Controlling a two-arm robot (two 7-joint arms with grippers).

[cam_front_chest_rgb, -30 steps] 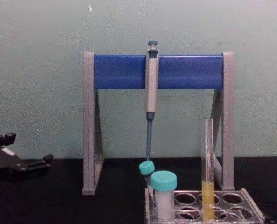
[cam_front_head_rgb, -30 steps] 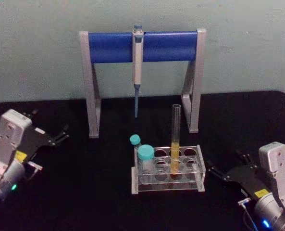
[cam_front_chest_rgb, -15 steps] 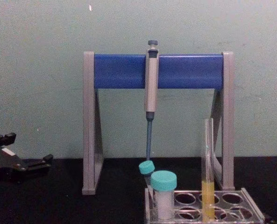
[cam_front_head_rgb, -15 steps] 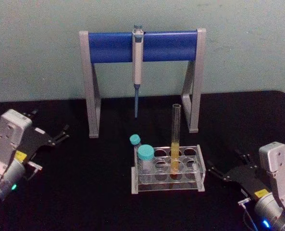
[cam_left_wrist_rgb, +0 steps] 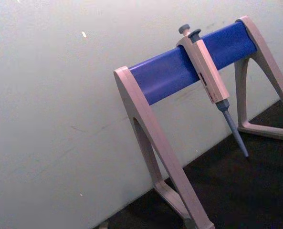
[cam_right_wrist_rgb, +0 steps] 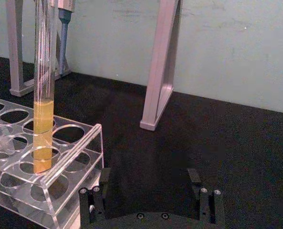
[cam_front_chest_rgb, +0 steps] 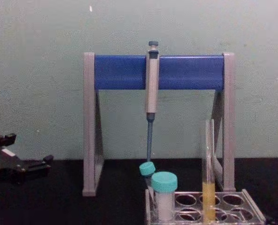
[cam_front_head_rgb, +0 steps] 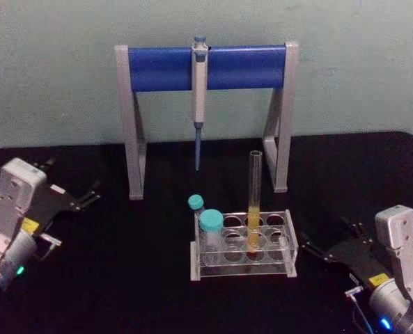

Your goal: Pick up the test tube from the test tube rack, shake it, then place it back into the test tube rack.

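Test tube (cam_front_head_rgb: pixel 253 202) upright in clear test tube rack (cam_front_head_rgb: pixel 243 264), mid row, w/ yellow liquid | R gripper (cam_front_head_rgb: pixel 329 245) spread, empty, just beside rack for approach | L gripper (cam_front_head_rgb: pixel 81 197) parked far left, fingers apart, empty.

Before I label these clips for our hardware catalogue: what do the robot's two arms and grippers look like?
Both match: a light grey boxy wrist housing with a small yellow sticker, ending in a black gripper with thin black fingers. The left gripper has a green light near its base; the right gripper has a blue one.
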